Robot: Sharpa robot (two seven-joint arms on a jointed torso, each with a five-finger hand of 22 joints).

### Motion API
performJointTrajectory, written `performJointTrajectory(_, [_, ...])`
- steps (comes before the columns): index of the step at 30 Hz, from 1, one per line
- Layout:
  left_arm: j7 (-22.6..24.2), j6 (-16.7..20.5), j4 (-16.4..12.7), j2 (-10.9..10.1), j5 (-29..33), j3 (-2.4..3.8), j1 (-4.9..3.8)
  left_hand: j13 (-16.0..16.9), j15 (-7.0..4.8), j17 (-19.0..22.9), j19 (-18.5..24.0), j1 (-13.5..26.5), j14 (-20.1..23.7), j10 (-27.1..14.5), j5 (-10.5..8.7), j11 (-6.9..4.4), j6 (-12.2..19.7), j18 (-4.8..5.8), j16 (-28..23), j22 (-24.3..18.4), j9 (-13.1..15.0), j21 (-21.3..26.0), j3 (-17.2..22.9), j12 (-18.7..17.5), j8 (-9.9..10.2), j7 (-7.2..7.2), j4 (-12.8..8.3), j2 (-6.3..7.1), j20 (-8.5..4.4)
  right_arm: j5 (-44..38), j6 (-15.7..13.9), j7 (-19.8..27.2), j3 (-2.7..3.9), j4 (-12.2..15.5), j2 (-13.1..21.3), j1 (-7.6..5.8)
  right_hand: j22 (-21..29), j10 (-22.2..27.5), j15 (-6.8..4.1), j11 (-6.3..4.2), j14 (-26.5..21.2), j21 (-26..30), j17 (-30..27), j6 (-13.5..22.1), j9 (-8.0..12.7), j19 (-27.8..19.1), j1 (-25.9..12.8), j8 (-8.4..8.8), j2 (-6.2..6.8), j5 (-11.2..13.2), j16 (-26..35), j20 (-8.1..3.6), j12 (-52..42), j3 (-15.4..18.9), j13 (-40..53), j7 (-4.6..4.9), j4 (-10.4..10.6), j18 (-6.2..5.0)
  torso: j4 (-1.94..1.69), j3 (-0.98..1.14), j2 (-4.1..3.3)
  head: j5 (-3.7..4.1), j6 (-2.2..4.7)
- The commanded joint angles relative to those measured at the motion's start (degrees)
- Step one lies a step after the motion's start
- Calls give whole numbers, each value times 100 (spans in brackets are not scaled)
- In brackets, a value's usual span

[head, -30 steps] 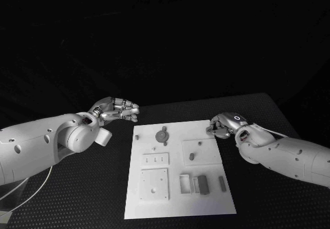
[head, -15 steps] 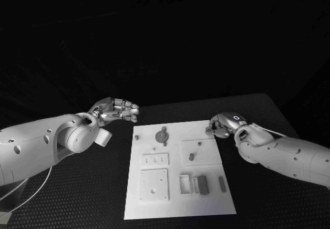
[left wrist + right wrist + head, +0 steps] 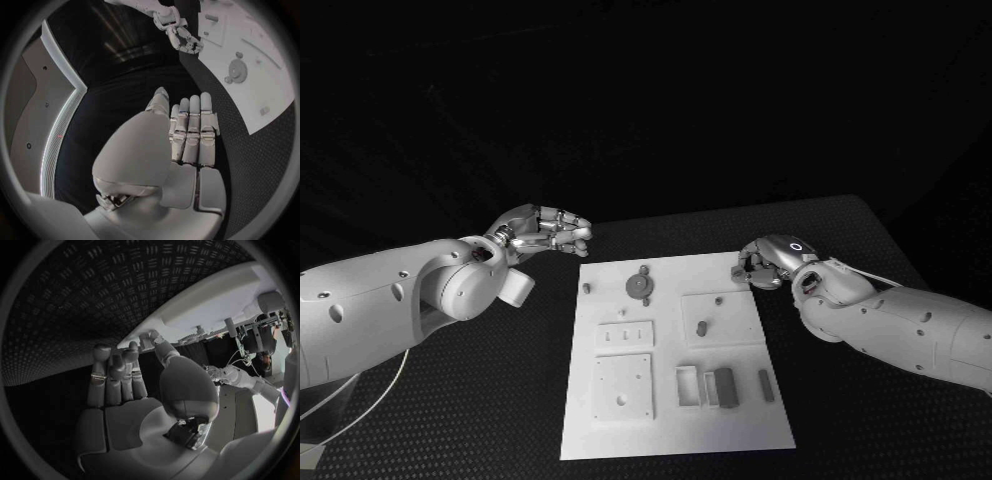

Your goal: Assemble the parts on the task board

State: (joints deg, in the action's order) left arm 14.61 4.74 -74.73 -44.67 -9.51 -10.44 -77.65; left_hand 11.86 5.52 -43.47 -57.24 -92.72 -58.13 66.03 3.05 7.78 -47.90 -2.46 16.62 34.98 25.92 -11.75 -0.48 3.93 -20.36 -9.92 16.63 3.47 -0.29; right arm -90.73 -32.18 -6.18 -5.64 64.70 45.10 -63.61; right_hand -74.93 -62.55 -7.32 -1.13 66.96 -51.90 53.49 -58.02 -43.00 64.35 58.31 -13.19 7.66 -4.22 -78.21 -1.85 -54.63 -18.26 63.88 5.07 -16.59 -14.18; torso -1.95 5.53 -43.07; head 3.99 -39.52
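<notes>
The white task board (image 3: 733, 430) lies in the middle of the black table. On it are a round grey disc (image 3: 640, 285), a short peg (image 3: 702, 326), and near the front a grey block (image 3: 723, 386) beside a slim grey bar (image 3: 766, 383). My left hand (image 3: 545, 232) hovers off the board's far left corner, with its fingers (image 3: 190, 130) stretched out side by side and nothing in them. My right hand (image 3: 769, 262) is at the board's far right corner. Its fingertips (image 3: 132, 347) reach the board's edge (image 3: 206, 300), and I see no part in them.
Textured black table mat (image 3: 473, 400) surrounds the board on all sides. A small peg (image 3: 586, 288) stands near the board's left edge. Pale raised plates with holes (image 3: 623, 385) occupy the board's front left.
</notes>
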Motion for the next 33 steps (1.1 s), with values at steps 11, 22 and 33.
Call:
performJointTrajectory(11, [21, -77, -10, -4, -11, 5, -1, 7, -7, -12, -52, -7, -36, -45, 5, 2, 21, -76, -38, 10, -8, 32, -36, -17, 34, -45, -1, 44, 1, -6, 142, 178, -13, 22, 14, 21, -88, 35, 56, 48, -16, 54, -4, 69, 81, -30, 364, 147, 25, -19, 24, 3, 12, -156, -11, 63, -26, -82, 0, -4, 0, 15, 11])
performJointTrajectory(22, [9, -79, -10, -7, -11, 4, -1, 8, -8, -17, -53, -22, -38, -50, 5, 3, 36, -76, -43, 10, -10, 34, -33, -16, 43, -52, -3, 43, 1, 143, 198, 471, -13, -4, 39, 21, -125, 82, 158, 141, -62, 20, 1, 260, 323, -69, 1024, 387, 104, -35, -4, 146, -43, -1640, -5, 156, -12, -82, -3, -3, -2, 18, 14])
performJointTrajectory(33, [5, -84, -17, -15, -12, 4, -1, 8, -9, -21, -53, -38, -38, -55, 6, 4, 42, -77, -48, 10, -10, 36, -29, -15, 46, -55, -5, 43, 1, 153, 163, 436, -13, -32, 58, 21, -126, 100, 155, 146, -79, -26, 6, 296, 362, -82, 965, 415, 140, -27, -19, 137, -63, -1815, 3, 165, -17, -82, 1, -2, 0, 15, 26])
